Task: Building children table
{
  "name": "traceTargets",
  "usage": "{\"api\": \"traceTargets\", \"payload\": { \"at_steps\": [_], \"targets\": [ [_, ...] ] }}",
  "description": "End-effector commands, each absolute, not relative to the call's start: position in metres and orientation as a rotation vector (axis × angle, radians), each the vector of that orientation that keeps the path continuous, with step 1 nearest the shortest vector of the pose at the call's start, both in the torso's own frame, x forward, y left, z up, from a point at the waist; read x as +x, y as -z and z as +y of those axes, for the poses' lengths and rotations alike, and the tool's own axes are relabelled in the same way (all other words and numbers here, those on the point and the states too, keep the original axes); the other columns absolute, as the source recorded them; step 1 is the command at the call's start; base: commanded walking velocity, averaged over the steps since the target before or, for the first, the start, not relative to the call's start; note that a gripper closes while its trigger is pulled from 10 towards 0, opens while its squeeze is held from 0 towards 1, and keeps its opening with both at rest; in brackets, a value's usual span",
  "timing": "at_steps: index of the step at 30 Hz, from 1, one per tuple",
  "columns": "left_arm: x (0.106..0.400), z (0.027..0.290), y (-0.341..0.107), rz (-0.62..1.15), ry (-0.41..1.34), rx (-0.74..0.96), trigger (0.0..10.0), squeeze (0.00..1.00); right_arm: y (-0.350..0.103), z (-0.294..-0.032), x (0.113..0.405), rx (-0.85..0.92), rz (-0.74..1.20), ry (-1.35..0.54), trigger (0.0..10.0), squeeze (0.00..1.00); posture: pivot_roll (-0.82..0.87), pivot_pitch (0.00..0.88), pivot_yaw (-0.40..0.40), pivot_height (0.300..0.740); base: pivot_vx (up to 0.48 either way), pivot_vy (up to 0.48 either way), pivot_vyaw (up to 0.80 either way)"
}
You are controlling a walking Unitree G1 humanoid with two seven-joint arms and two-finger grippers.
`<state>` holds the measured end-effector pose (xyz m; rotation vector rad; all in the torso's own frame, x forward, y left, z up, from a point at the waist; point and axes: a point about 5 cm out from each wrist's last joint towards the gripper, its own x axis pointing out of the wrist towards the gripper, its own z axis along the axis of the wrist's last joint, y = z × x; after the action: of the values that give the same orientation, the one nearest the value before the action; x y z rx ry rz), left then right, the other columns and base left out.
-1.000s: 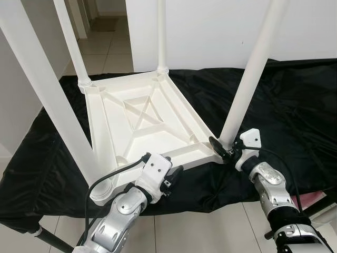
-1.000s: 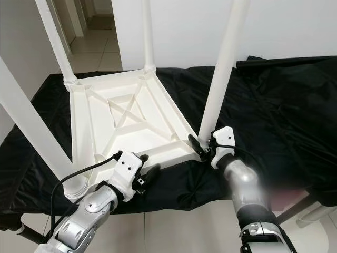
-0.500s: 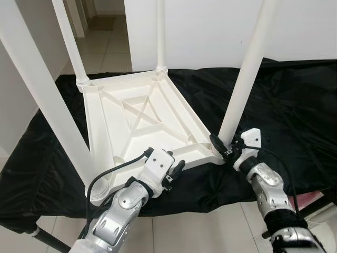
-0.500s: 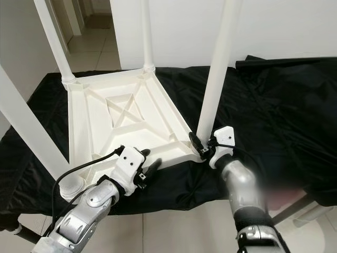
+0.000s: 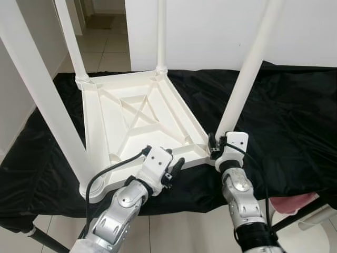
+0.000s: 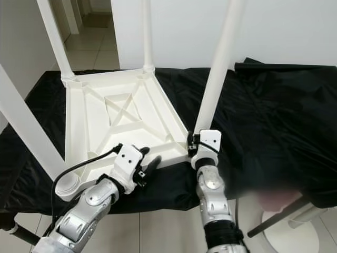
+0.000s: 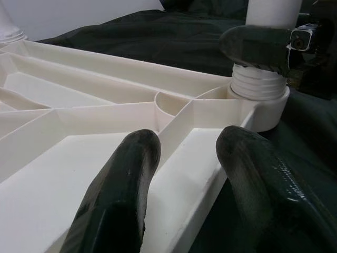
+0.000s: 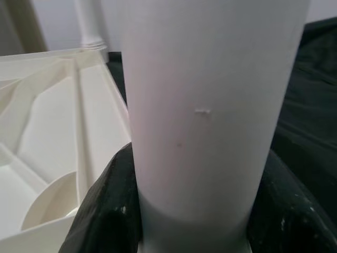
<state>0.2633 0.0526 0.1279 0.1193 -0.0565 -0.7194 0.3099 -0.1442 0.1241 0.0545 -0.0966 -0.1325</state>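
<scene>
The white plastic children's table [image 5: 131,113] lies upside down on a black cloth, with its four legs pointing up. At the base of the near right leg [image 5: 247,68], just above its threaded socket [image 7: 260,89], my right gripper [image 5: 217,145] is shut on the leg. In the right wrist view its black fingers [image 8: 108,211] press on both sides of the leg [image 8: 210,95]. My left gripper [image 5: 169,164] is open at the table's near rim [image 7: 192,158]. One finger sits inside the rim and one outside.
The black cloth [image 5: 295,105] covers a low surface that ends just in front of me, with tiled floor [image 5: 179,226] below. A white wall stands behind and a doorway opens at the back left. A pink object [image 5: 305,203] and a white round base [image 6: 284,232] lie at the lower right.
My right forearm has swung left, so its wrist now stands squarely behind the leg base with the fingers around it. My left gripper has edged forward onto the near rim.
</scene>
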Motion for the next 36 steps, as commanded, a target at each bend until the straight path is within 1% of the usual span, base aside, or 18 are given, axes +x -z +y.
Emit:
{"api": "traceTargets", "payload": {
  "at_steps": [1,3,6,9,10,11,21,25,26,27,33,36],
  "targets": [
    [0.264,0.052,-0.127,-0.061,0.761,0.127,10.0,0.0,-0.109,-0.135,0.299,0.097,-0.017,0.217,10.0,0.0,-0.01,0.0,-0.011,0.74,0.0,0.0,0.0],
    [0.264,0.052,-0.127,-0.062,0.76,0.128,10.0,0.0,-0.111,-0.131,0.298,0.109,-0.03,0.215,10.0,0.0,-0.01,0.0,-0.011,0.74,0.0,0.0,0.0],
    [0.263,0.047,-0.128,-0.068,0.771,0.116,10.0,0.0,-0.125,-0.124,0.301,0.114,-0.103,0.133,10.0,0.0,-0.01,0.0,-0.011,0.74,0.0,0.0,0.0],
    [0.262,0.044,-0.129,-0.074,0.78,0.118,10.0,0.0,-0.129,-0.12,0.3,0.113,-0.12,0.095,10.0,0.0,-0.01,0.0,-0.011,0.74,0.0,0.0,0.0],
    [0.262,0.043,-0.129,-0.075,0.782,0.121,10.0,0.0,-0.13,-0.119,0.3,0.124,-0.121,0.072,10.0,0.08,-0.01,0.0,-0.013,0.74,0.0,0.0,0.0],
    [0.264,0.042,-0.129,-0.079,0.782,0.124,10.0,0.0,-0.131,-0.118,0.299,0.133,-0.126,0.068,10.0,1.0,-0.01,0.0,-0.016,0.74,0.0,0.0,0.0],
    [0.271,0.038,-0.137,-0.113,0.787,0.144,10.0,0.0,-0.141,-0.123,0.301,0.146,-0.169,0.041,10.0,1.0,0.0,0.0,-0.014,0.74,0.0,0.0,0.0],
    [0.27,0.038,-0.135,-0.114,0.798,0.161,10.0,0.0,-0.144,-0.135,0.304,0.137,-0.198,-0.032,10.0,1.0,-0.01,0.0,-0.011,0.74,0.0,0.0,0.0],
    [0.27,0.038,-0.135,-0.114,0.801,0.161,10.0,0.0,-0.145,-0.137,0.305,0.127,-0.203,-0.067,10.0,0.7,-0.01,0.0,-0.011,0.74,0.0,0.0,0.0],
    [0.27,0.037,-0.135,-0.115,0.803,0.161,10.0,0.0,-0.145,-0.14,0.306,0.112,-0.205,-0.103,10.0,0.0,-0.01,0.0,-0.008,0.74,0.0,0.0,0.0],
    [0.27,0.036,-0.137,-0.12,0.8,0.154,10.0,0.0,-0.142,-0.153,0.309,0.054,-0.19,-0.199,10.0,0.0,-0.01,0.0,-0.012,0.74,0.0,0.0,0.0],
    [0.27,0.038,-0.136,-0.115,0.797,0.149,10.0,0.0,-0.136,-0.167,0.311,-0.048,-0.148,-0.368,10.0,0.0,-0.01,0.0,-0.014,0.74,0.0,0.0,0.0]
  ]
}}
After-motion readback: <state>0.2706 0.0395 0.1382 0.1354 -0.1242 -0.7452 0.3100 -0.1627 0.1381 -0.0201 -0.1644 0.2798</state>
